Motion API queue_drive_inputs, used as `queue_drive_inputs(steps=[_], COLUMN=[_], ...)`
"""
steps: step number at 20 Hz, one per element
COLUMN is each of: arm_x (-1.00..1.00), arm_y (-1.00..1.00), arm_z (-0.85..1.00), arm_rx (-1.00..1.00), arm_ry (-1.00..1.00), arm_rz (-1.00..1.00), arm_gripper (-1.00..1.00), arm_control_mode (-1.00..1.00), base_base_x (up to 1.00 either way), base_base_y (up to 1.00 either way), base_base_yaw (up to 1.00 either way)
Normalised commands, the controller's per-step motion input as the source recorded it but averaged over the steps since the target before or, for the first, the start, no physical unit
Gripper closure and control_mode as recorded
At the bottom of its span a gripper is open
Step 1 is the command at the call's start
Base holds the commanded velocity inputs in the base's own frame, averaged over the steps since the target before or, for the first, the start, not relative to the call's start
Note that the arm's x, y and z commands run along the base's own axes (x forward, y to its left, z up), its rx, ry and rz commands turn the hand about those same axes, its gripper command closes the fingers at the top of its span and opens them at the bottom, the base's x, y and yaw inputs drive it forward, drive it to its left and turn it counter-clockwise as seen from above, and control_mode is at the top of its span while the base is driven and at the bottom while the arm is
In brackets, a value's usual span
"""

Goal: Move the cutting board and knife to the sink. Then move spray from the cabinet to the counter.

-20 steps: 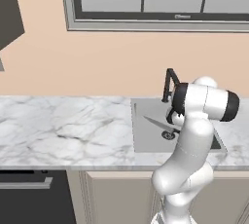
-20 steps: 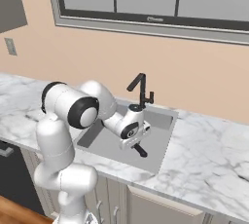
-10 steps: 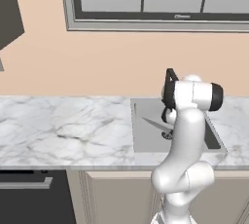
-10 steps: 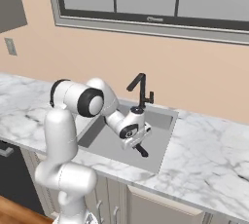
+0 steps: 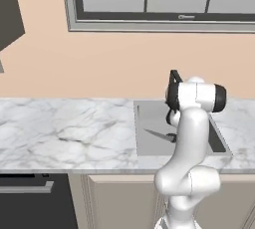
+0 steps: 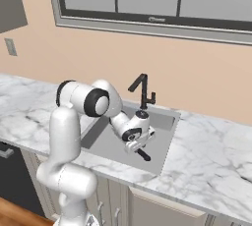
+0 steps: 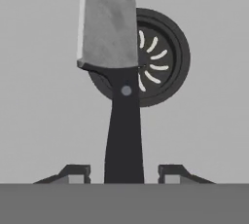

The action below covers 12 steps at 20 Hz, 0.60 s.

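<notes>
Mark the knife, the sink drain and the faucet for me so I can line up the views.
knife [image 7: 124, 135]: hand view, on the black handle just below the rivet.
sink drain [image 7: 163, 57]: hand view, on the slotted grate right of the blade.
faucet [image 6: 143, 90]: right base view, on the black upright stem.

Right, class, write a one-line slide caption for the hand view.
Black-handled, silver-bladed knife lying over the round drain of the grey sink, between the gripper's parted fingertips.

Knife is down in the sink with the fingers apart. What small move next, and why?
Probably lift the gripper straight up out of the sink. The knife lies across the drain, and both fingers stand clear of its handle, so it looks released.
</notes>
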Motion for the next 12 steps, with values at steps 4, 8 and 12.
queue_drive_inputs(steps=[4,8,12], arm_x=[-0.23,-0.25,-0.41], arm_y=[-0.14,0.0,-0.13], arm_z=[0.5,0.99,1.0], arm_rx=[0.05,0.05,0.04], arm_ry=[-0.04,-0.04,0.0], arm_rz=[0.0,0.0,-0.03], arm_gripper=[-1.0,-1.0,-1.0], arm_control_mode=[-1.0,-1.0,-1.0], base_base_x=[0.0,0.0,0.0], base_base_y=[0.0,0.0,0.0], base_base_yaw=[0.0,0.0,0.0])
